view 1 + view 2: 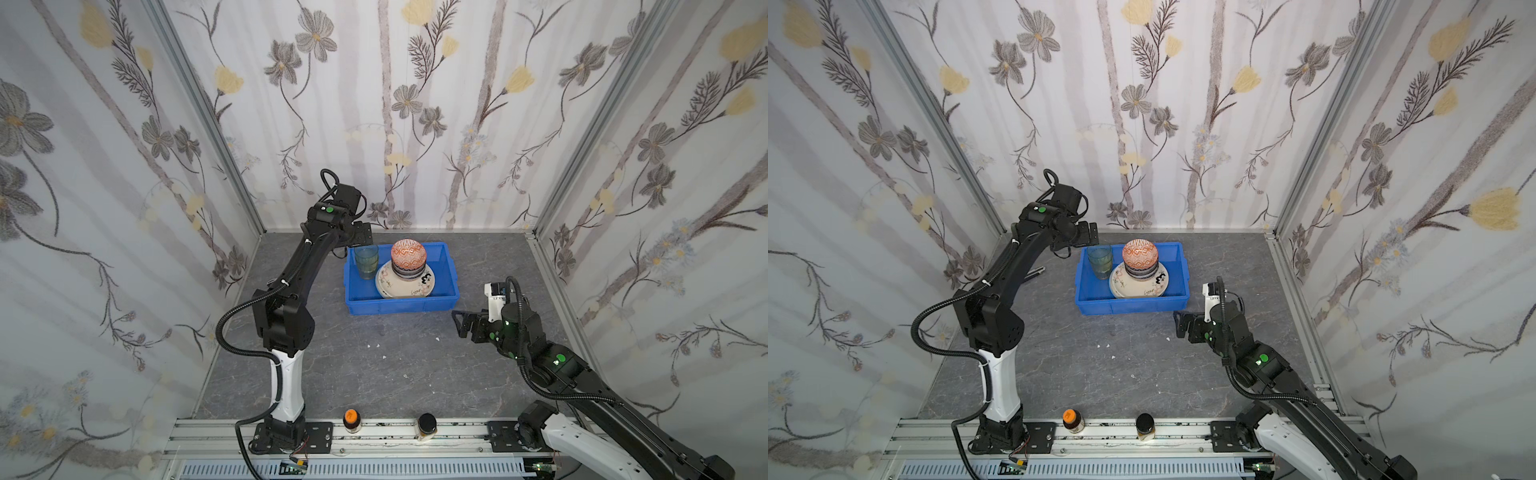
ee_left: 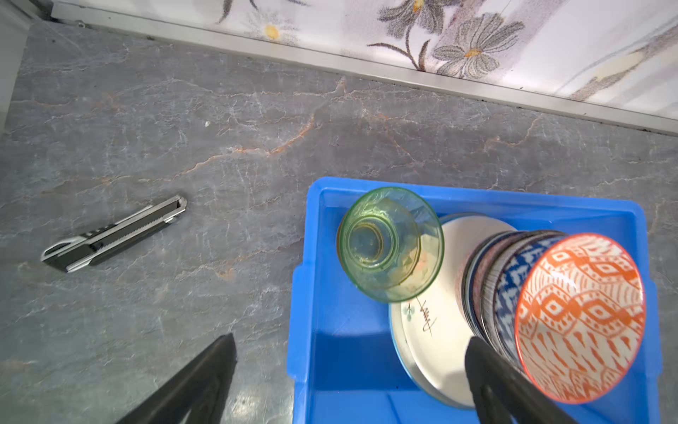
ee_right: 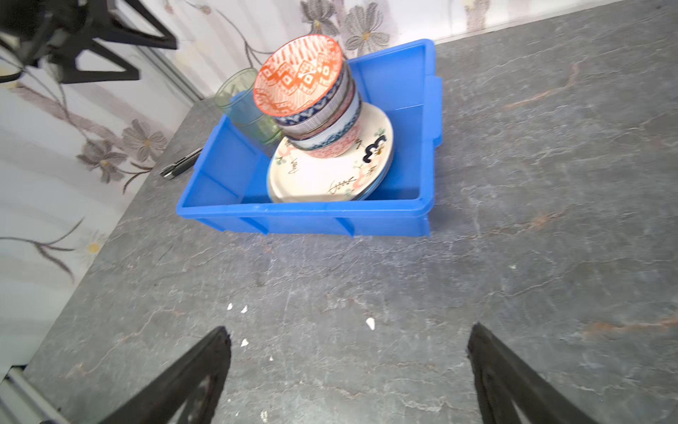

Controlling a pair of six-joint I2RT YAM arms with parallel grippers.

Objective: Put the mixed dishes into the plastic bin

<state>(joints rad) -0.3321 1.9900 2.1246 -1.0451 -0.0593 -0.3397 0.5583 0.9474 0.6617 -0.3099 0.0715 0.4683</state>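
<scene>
The blue plastic bin (image 1: 399, 305) (image 1: 1131, 305) stands at the back middle of the table. Inside it lie stacked plates (image 1: 419, 286) (image 2: 436, 330) with a cream one on top. On them sits a stack of bowls, and the topmost is an orange patterned bowl (image 1: 408, 254) (image 3: 299, 73). A green glass tumbler (image 1: 366, 262) (image 2: 390, 244) stands upright in the bin's far-left corner. My left gripper (image 1: 361, 235) (image 2: 350, 339) hovers open and empty above that corner. My right gripper (image 1: 459, 324) (image 3: 350, 330) is open and empty over the table, right of the bin's near corner.
A black utility knife (image 2: 113, 235) (image 3: 181, 161) lies on the table left of the bin. Two small jars stand on the front rail, one with an orange lid (image 1: 351, 417) and one with a black lid (image 1: 427, 424). Small white chips (image 3: 370, 323) dot the grey table. Walls close off three sides.
</scene>
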